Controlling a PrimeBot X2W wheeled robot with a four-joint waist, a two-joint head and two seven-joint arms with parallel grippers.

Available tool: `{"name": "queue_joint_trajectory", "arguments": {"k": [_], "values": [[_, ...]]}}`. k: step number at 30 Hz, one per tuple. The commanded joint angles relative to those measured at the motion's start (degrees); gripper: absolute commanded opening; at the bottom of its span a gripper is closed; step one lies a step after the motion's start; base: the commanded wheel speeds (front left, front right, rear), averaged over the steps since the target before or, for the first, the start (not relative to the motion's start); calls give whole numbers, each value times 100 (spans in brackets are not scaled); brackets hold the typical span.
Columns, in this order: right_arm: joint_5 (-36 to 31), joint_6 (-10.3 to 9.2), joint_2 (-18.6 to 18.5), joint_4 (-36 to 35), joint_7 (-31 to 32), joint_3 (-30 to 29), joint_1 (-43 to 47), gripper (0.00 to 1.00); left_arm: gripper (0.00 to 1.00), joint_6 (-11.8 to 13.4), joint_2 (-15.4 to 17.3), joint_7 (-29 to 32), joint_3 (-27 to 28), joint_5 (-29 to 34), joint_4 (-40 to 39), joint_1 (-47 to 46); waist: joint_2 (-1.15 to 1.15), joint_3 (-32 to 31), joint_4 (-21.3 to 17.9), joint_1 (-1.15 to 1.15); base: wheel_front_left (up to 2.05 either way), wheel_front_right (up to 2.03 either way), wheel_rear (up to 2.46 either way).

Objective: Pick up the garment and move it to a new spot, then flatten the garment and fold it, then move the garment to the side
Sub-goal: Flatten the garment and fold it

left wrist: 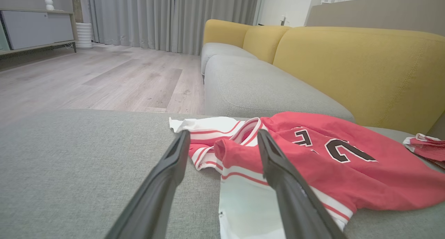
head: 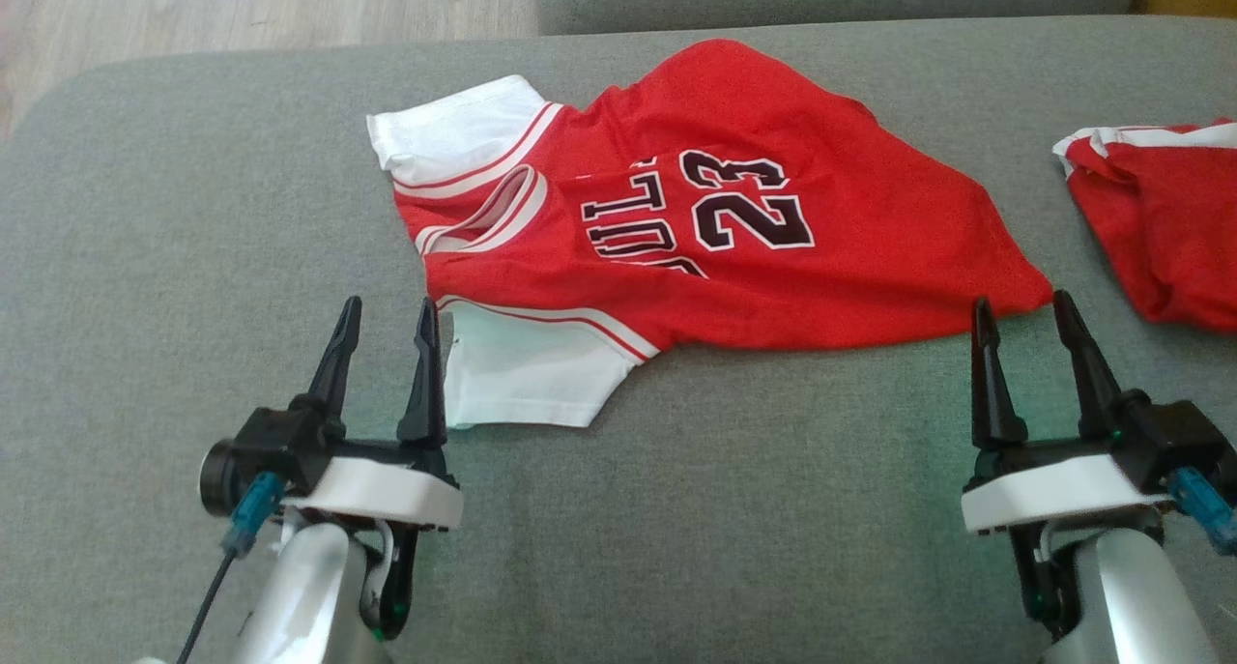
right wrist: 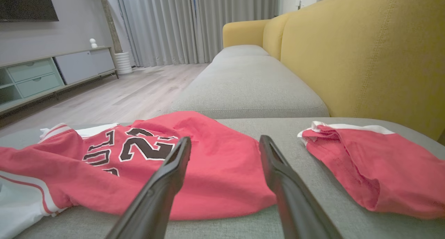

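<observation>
The red number 23 jersey (head: 734,248) lies spread on the grey sofa seat (head: 193,210) in front of me. My left gripper (head: 390,303) sits beside the jersey's near white sleeve (head: 522,384) and my right gripper (head: 1021,300) beside its hem corner, both sets of fingers (head: 425,374) spread wide, holding nothing.

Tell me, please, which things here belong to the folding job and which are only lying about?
For the job: the red jersey with the number 23; the grey cushion that it lies on.
Just lying about: the second red garment, on the same cushion to the jersey's right, not touching it; the yellow sofa back; the cabinet; the curtains.
</observation>
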Motion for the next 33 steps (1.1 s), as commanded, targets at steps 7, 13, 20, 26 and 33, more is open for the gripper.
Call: {"name": "queue_joint_trajectory", "arguments": {"k": [7, 13, 20, 26, 33], "values": [[154, -5, -11, -324, -78, 175, -176, 100, 100, 37, 45, -37, 178, 137, 108, -86, 0, -8, -48, 0, 0, 0, 0], [214, -5, -10, -334, -78, 189, -165, 100, 100, 236, 45, 45, 150, 194, 749, -205, 0, 16, -68, 0, 0, 0, 0], [226, -5, -10, -312, -78, 237, -202, 100, 100, 352, 94, 319, 108, 220, 1512, -509, 0, 103, -165, 0, 0, 0, 0], [266, -5, -10, -293, -78, 235, -237, 100, 100, 242, 93, 462, -47, 221, 1945, -755, 0, 194, -251, 0, 0, 0, 0], [330, -5, -10, -289, -78, 232, -289, 100, 47, 126, 78, 973, -255, 165, 2413, -923, 0, 277, -314, 0, 0, 0, 0]]}}
